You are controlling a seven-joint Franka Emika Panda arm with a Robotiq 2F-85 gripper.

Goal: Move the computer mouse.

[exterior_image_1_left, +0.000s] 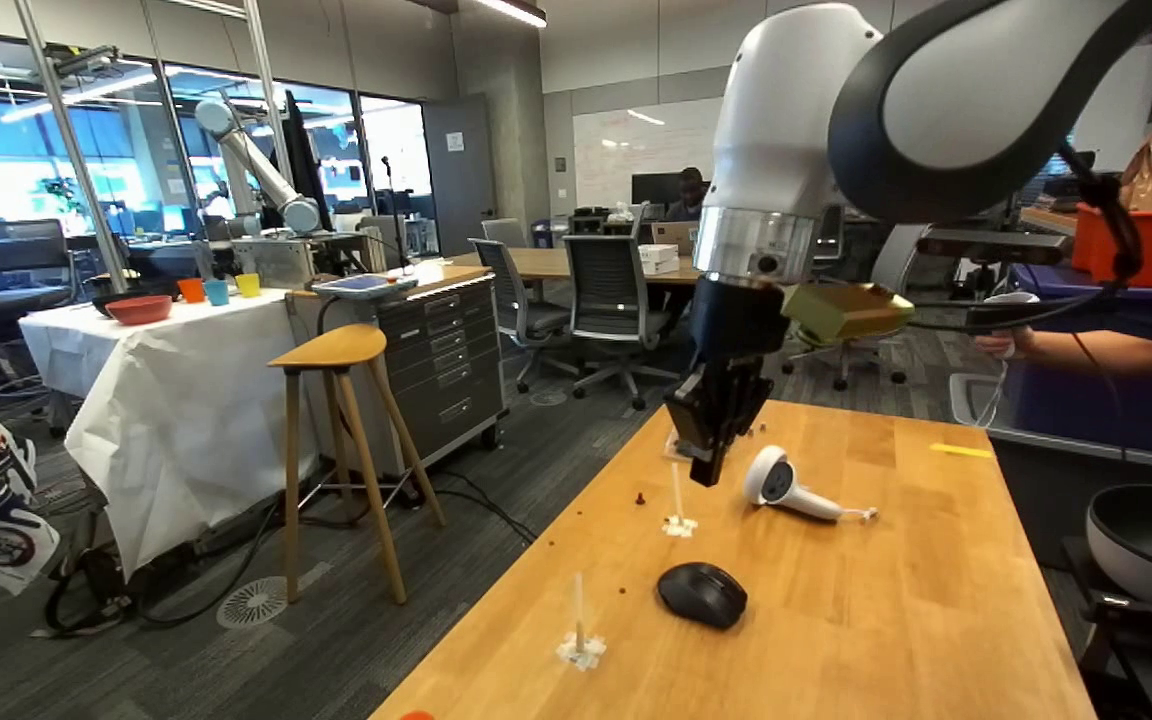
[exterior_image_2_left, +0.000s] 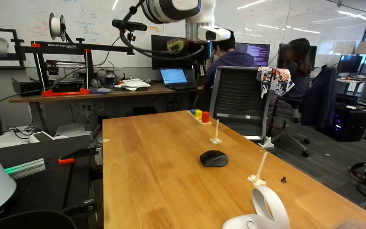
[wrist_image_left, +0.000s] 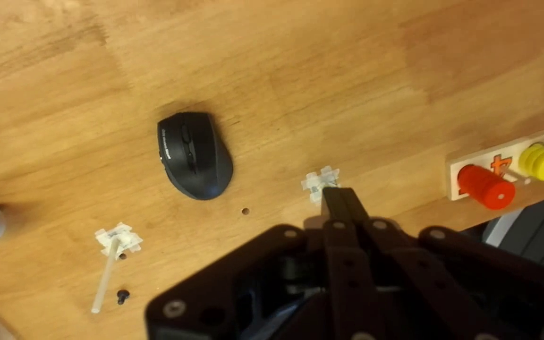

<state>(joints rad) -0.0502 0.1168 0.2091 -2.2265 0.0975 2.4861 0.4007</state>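
Your fingers (wrist_image_left: 332, 206) meet, nothing between, above table (exterior_image_1_left: 886, 620). Computer mouse (wrist_image_left: 197, 159) lies flat there, near two taped-down sticks (wrist_image_left: 105, 277). Likely light, stiff, slick plastic: spread fingers first, take middle across its width, squeeze gently; domed back may slip.

- computer mouse (wrist_image_left: 201, 158): black, white-lettered side
- gripper (wrist_image_left: 344, 203): black
- tabletop (exterior_image_1_left: 896, 630): honey-brown, streaky wood grain
- VR controller (exterior_image_1_left: 808, 501): white, dark-faced
- stacking toy (wrist_image_left: 515, 154): red, yellow, green; pale base, orange-numbered
- bowl (exterior_image_1_left: 141, 310): red
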